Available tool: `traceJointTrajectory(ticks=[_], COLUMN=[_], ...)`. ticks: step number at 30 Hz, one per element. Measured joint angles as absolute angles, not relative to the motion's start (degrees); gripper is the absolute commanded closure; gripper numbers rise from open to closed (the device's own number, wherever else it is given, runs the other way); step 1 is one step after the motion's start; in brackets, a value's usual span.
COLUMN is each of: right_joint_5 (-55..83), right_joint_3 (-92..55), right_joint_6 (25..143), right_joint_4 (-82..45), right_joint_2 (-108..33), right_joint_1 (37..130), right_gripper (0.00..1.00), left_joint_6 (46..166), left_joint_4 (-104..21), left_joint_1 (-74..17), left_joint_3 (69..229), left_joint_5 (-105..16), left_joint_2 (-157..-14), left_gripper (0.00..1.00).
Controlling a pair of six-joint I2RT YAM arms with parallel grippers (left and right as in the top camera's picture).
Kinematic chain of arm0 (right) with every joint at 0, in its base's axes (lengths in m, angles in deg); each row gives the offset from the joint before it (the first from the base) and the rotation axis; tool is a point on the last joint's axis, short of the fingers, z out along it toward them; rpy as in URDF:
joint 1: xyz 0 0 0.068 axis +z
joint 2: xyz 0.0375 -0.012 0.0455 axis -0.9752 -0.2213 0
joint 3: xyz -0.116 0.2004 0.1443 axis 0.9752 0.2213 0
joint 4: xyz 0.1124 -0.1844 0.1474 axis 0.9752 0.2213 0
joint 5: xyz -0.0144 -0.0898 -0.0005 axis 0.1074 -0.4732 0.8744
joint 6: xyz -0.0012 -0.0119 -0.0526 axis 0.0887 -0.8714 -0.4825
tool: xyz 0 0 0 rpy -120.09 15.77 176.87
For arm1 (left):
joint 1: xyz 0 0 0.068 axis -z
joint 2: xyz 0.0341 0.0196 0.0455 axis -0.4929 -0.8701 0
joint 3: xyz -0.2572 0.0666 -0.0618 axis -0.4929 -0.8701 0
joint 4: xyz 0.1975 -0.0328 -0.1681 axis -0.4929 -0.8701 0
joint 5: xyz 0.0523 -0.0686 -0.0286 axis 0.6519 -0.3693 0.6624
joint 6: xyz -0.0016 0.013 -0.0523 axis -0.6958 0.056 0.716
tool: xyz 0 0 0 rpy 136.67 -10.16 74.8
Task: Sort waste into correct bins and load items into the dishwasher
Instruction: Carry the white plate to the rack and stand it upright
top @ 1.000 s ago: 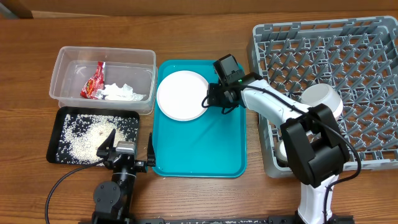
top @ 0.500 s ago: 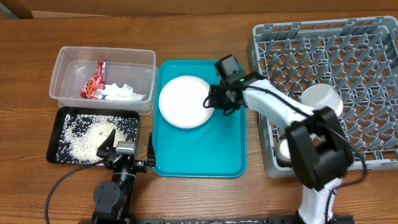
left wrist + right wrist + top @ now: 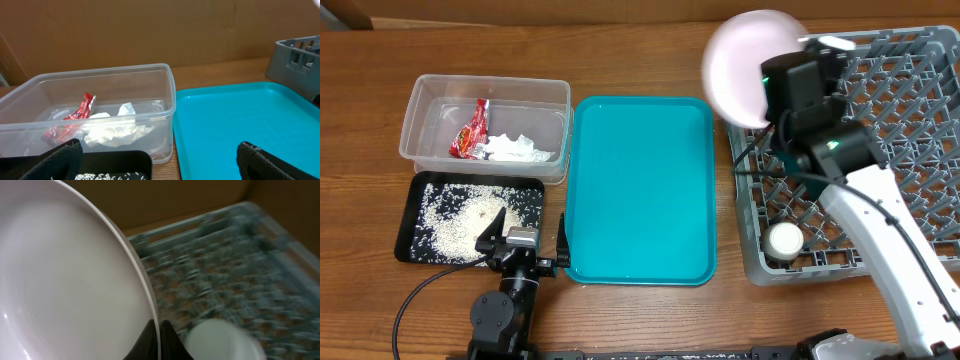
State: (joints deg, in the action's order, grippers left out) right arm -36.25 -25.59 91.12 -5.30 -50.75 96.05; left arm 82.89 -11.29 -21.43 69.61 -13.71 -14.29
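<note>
My right gripper (image 3: 770,88) is shut on the rim of a white plate (image 3: 750,62). It holds the plate tilted, high over the far left corner of the grey dishwasher rack (image 3: 890,38). In the right wrist view the plate (image 3: 65,280) fills the left side, and both fingers pinch its rim at the gripper (image 3: 159,330). A small white cup (image 3: 784,240) sits in the rack's near left corner. The clear bin (image 3: 485,95) holds a red wrapper (image 3: 470,130) and a white tissue (image 3: 515,148). Rice lies in the black tray (image 3: 530,190). My left gripper (image 3: 525,245) rests open at the table's front edge.
The teal serving tray (image 3: 640,190) lies bare between the bins and the rack. From the left wrist, the clear bin (image 3: 100,75) is ahead on the left and the teal tray (image 3: 240,125) on the right. A blurred white round dish (image 3: 220,340) lies in the rack below the plate.
My right gripper closed on the plate's rim, lifted it off the teal tray and swung it up and right to the rack. The left arm has not moved.
</note>
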Motion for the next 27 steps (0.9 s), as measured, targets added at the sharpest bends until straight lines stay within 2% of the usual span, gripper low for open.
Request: traceJointTrajectory(ticks=[4, 8, 20, 22, 25, 27], right_joint_5=[-46.5, -50.8, -52.4, -52.7, -54.1, -54.8], right_joint_3=[-25.6, -25.6, -25.5, -25.5, -25.5, -25.5], right_joint_6=[90.9, 90.6, 83.7, 82.2, 80.7, 80.0], right_joint_4=[-5.2, -5.2, -12.6, -13.0, -13.3, -12.9], right_joint_2=[-52.9, -56.7, -67.8, -67.9, -67.9, -67.9], right_joint_1=[90.8, 87.6, 90.3, 90.9, 91.8, 92.5], right_gripper=[0.96, 0.96, 0.96, 0.83, 0.56, 0.49], left_joint_6=[82.9, 82.9, 82.9, 82.9, 82.9, 82.9], left_joint_4=[-11.3, -11.3, -11.3, -11.3, -11.3, -11.3], left_joint_1=[-21.4, -21.4, -21.4, -21.4, -21.4, -21.4], left_joint_3=[69.6, 69.6, 69.6, 69.6, 69.6, 69.6], left_joint_5=[-13.7, -13.7, -13.7, -13.7, -13.7, -13.7], left_joint_2=[-14.3, -14.3, -14.3, -14.3, -14.3, -14.3], left_gripper=[0.00, 0.00, 0.00, 0.00, 0.00, 0.00])
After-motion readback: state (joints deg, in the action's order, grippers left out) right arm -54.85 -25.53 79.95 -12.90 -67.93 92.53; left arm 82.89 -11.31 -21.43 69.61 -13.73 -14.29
